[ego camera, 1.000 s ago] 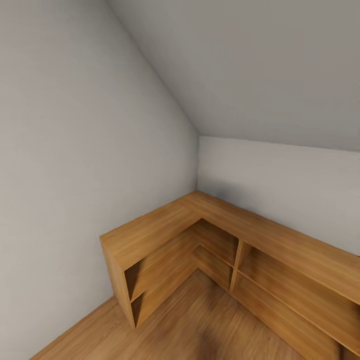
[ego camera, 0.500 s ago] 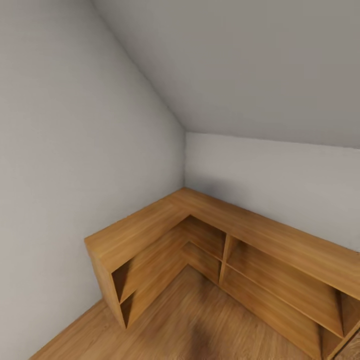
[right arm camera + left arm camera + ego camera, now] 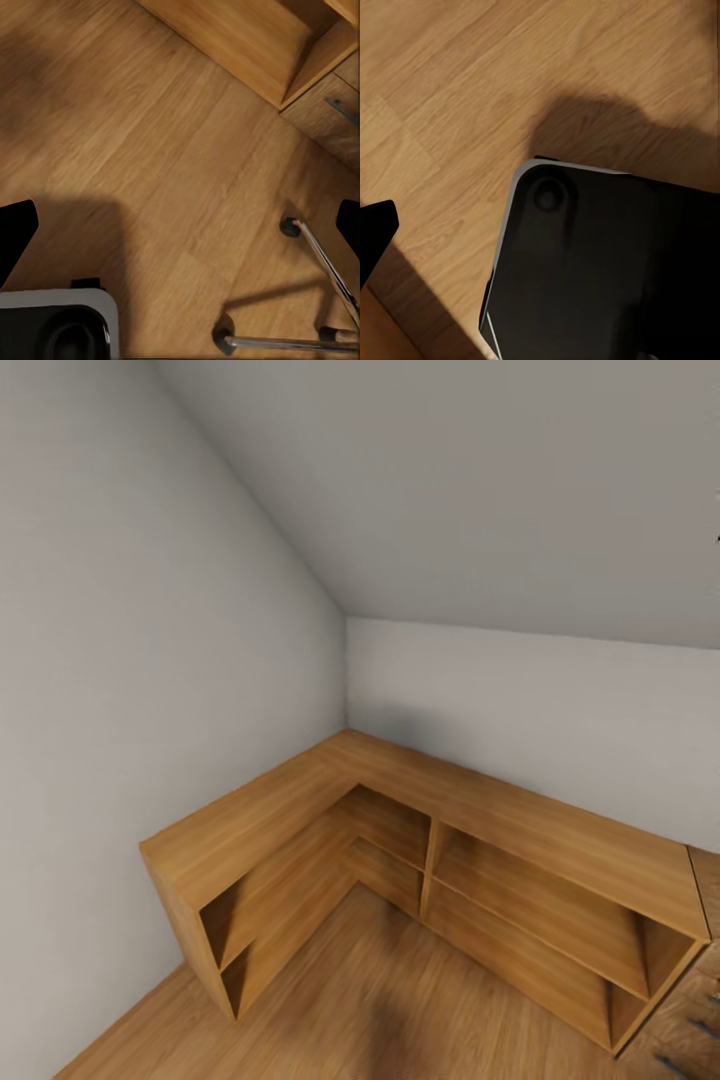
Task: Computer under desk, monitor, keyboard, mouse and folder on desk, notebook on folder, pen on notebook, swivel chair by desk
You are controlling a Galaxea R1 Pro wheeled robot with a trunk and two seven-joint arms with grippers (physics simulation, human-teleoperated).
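Head view: you face a corner with a low L-shaped wooden shelf unit (image 3: 420,830) under a sloped ceiling; keep turning to find the desk. Left wrist view: wooden floor (image 3: 450,97) and the robot's dark base (image 3: 600,262); I cannot tell whether that pincer is apart or together. Right wrist view: the swivel chair (image 3: 315,300) shows its chrome legs and castors close by, so steer clear; the pincer looks open.

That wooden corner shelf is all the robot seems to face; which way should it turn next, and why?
Probably further right. In the head view, the shelf holds no task things, while the right wrist view shows the swivel chair chrome legs and castors on the wooden floor close by, so the workspace likely lies that way.
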